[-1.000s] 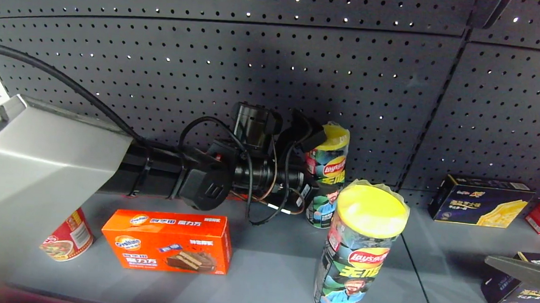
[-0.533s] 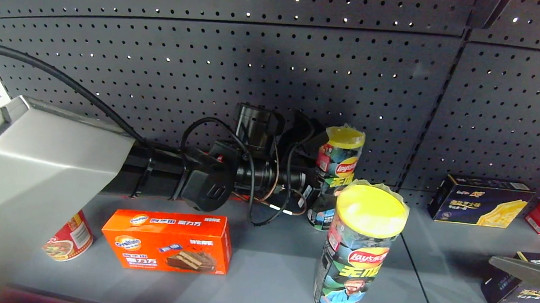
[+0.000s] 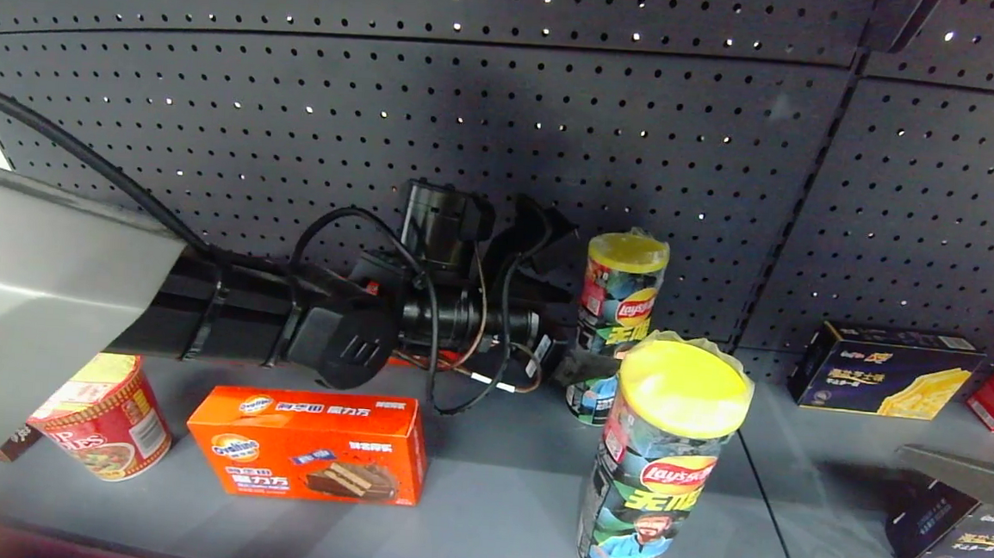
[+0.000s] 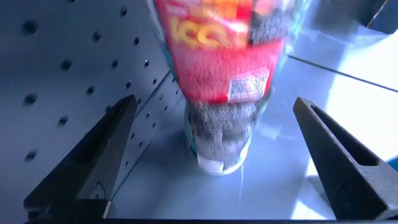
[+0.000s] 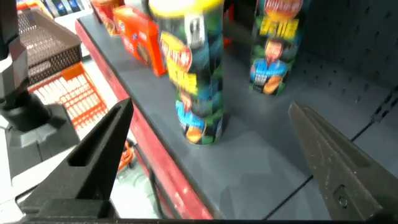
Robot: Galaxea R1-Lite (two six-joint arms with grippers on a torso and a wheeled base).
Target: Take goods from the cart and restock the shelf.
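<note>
One yellow-lidded chip can (image 3: 624, 297) stands upright at the shelf's (image 3: 492, 494) back, free of the wide-spread left gripper (image 3: 582, 301).

Logo and characters are being displayed on the orange box (image 3: 307, 444). Right of the box, logo badges over yellow characters are being carried by the front chip can (image 3: 662, 479) and the rear chip can (image 3: 625, 295). Left of it, lettering is being shown on the noodle cup (image 3: 104, 423).
</note>
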